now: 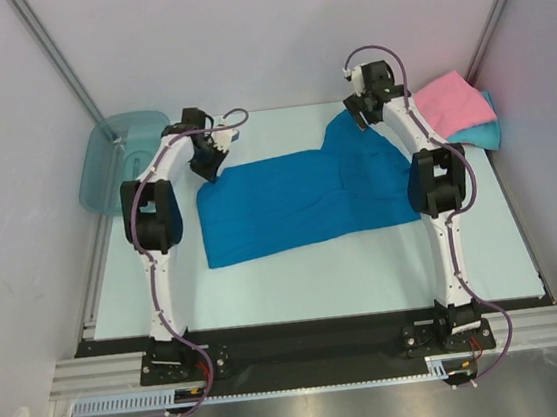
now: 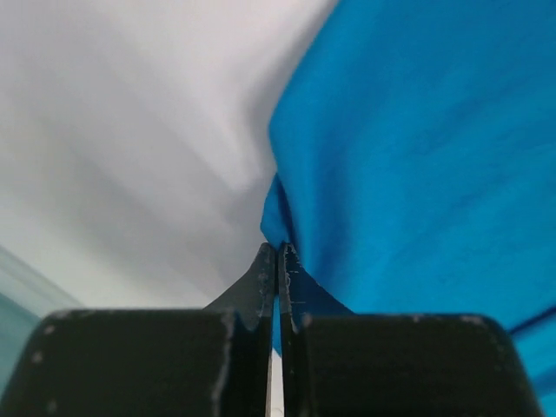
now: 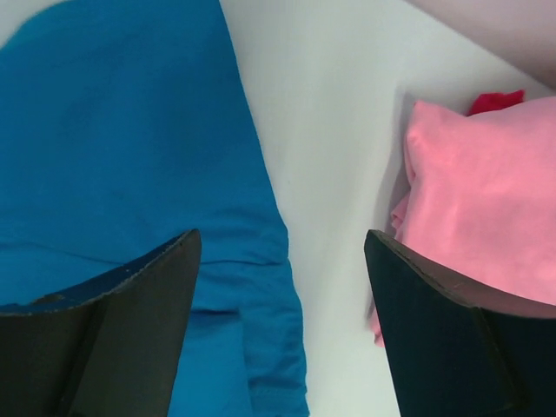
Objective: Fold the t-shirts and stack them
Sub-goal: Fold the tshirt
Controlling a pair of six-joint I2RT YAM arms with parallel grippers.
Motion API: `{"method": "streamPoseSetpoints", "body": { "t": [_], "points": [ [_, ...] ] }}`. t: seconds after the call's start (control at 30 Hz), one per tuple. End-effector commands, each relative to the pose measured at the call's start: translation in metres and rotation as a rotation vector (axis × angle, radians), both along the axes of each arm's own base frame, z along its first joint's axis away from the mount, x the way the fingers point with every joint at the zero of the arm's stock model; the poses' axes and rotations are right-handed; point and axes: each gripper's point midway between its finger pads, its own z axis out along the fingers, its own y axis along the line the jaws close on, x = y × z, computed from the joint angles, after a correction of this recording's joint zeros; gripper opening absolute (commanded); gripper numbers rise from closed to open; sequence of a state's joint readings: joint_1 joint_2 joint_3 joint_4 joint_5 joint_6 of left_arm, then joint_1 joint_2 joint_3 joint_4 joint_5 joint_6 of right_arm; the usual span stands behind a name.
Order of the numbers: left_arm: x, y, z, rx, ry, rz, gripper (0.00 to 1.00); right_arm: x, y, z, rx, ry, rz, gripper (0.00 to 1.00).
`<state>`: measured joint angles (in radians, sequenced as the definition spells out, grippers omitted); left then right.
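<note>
Your left gripper (image 2: 276, 257) is pinched on a corner of the blue shirt (image 2: 417, 156), which spreads to its right. Your right gripper (image 3: 282, 239) gapes, empty, with blue hem under one finger and the pink shirt (image 3: 478, 200) by the other. The cloth looks limp and light, so grab corners.

Blue t-shirt (image 1: 298, 201) spread on pale table (image 1: 317, 285)
</note>
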<state>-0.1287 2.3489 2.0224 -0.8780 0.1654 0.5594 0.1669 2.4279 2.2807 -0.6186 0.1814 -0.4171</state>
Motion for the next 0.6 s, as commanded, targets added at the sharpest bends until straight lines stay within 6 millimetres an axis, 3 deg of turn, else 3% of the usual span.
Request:
{"method": "streamPoseSetpoints", "body": {
  "t": [0.0, 0.13, 0.57],
  "points": [
    [0.015, 0.003, 0.068, 0.051, -0.172, -0.037, 0.0, 0.006, 0.016, 0.011, 0.136, -0.007, 0.024, 0.82],
    [0.011, 0.001, 0.09, 0.086, -0.211, -0.048, 0.0, 0.015, 0.021, 0.001, 0.18, -0.026, 0.082, 0.82],
    [-0.018, -0.012, 0.118, 0.241, -0.243, -0.173, 0.0, 0.023, 0.038, -0.049, 0.337, 0.023, 0.174, 0.82]
  ]
}}
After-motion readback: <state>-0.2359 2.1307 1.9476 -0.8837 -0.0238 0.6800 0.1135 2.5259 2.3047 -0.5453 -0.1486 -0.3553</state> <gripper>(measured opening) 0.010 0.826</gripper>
